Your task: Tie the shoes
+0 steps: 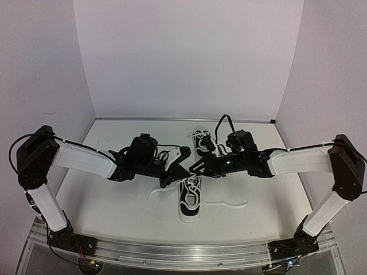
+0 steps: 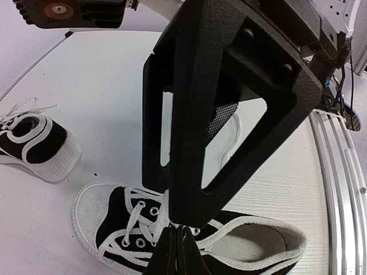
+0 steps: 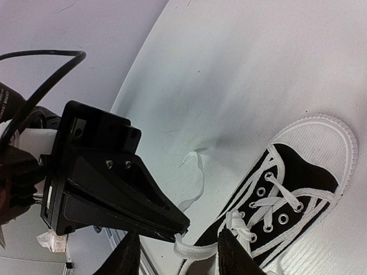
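Two black shoes with white soles lie on the table: the near shoe [image 1: 190,201] between the arms and the far shoe [image 1: 202,141] behind them. My left gripper [image 2: 176,230] hangs over the near shoe [image 2: 241,243], shut on one of its white laces. In the right wrist view that lace [image 3: 202,250] runs from the left gripper's tip [image 3: 182,224] across to the shoe's [image 3: 298,172] eyelets. It passes between the spread fingers [image 3: 236,252] of my right gripper [image 3: 182,247], which is open. The right gripper's black fingers [image 2: 229,86] fill the left wrist view, tip to tip with the left one.
The far shoe [image 2: 40,146] lies about a hand's width from the near one. A loose lace end [image 3: 196,182] trails on the white table, and another [image 1: 226,203] lies right of the near shoe. White walls [image 1: 189,57] enclose the table; a metal rail [image 1: 183,252] runs along its near edge.
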### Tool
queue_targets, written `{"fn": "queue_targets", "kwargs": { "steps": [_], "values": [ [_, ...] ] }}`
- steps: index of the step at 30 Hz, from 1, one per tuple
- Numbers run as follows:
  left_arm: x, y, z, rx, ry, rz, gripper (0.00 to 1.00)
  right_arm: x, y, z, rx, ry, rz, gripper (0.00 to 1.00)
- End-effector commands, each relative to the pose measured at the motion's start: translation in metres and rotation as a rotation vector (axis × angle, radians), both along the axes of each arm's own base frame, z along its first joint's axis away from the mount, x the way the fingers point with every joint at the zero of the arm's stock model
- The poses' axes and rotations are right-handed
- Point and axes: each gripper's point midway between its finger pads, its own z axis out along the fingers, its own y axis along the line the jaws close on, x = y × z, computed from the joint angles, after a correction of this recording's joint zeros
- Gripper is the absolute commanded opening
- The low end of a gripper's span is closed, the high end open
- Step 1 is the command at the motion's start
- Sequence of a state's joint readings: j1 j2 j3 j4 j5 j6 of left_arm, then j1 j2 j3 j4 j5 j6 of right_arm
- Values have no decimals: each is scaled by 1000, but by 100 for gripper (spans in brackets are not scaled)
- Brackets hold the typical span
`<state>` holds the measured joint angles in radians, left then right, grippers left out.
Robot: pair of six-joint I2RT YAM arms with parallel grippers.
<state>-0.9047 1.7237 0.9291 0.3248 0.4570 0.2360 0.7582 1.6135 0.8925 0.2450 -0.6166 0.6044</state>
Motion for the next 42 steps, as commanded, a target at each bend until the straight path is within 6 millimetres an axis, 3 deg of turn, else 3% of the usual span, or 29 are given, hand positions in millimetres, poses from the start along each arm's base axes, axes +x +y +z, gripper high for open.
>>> {"fn": "queue_targets", "kwargs": {
  "steps": [1,15,21,23,26,28,32,42],
  "values": [
    [9,-12,25,-53,-62,3,0,5,6,10,13,-34,3,38],
    [12,-18,25,-57,-61,-5,0,3,10,6,7,-31,20,27],
    [9,-17,21,-40,-55,-17,1,5,8,4,-8,-35,4,2],
    [8,-14,19,-17,-46,-16,6,5,7,5,-13,-37,2,0],
    [11,-2,14,20,-35,16,30,5,5,7,-21,-46,-5,0],
    [14,8,11,32,-30,31,39,5,3,11,-23,-59,-10,0],
    [15,18,9,26,-25,33,41,5,0,18,-23,-74,-19,0],
    [18,-9,9,-22,-12,-30,41,2,-9,18,-50,-71,-40,0]
  ]
}}
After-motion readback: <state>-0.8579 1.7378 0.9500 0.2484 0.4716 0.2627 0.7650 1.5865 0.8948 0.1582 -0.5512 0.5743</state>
